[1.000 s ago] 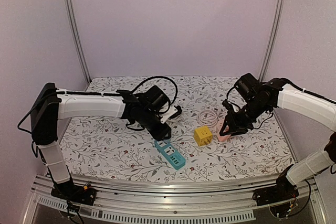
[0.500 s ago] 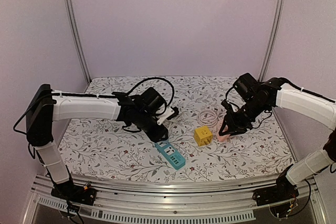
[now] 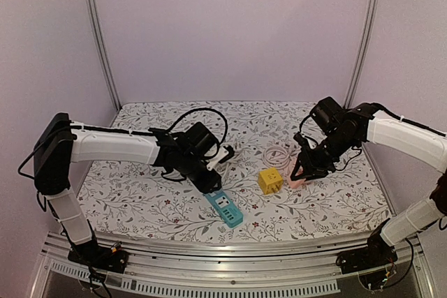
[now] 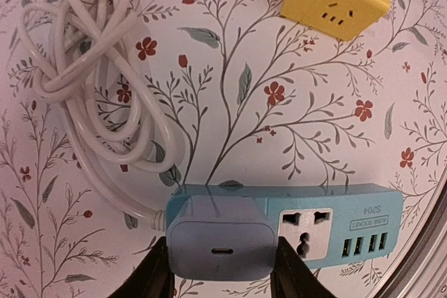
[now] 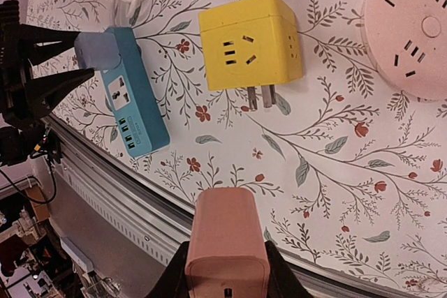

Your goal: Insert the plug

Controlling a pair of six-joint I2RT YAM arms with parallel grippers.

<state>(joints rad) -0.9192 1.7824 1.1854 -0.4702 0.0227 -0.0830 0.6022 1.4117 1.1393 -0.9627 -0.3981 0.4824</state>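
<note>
1. Two hands are loaded: the left hand (image 3: 207, 181) grips the grey plug (image 4: 220, 239), the right hand (image 3: 302, 174) grips a pink adapter (image 5: 227, 239).
2. Within the last second the left hand has stayed low over the desk (image 3: 133, 197), holding the plug at the cord end of the teal power strip (image 4: 335, 225).
3. Insertion looks begun or nearly done; whether the pins are fully seated cannot be told.
4. The right hand has hardly shifted, beside the yellow cube socket (image 5: 248, 40).
</note>
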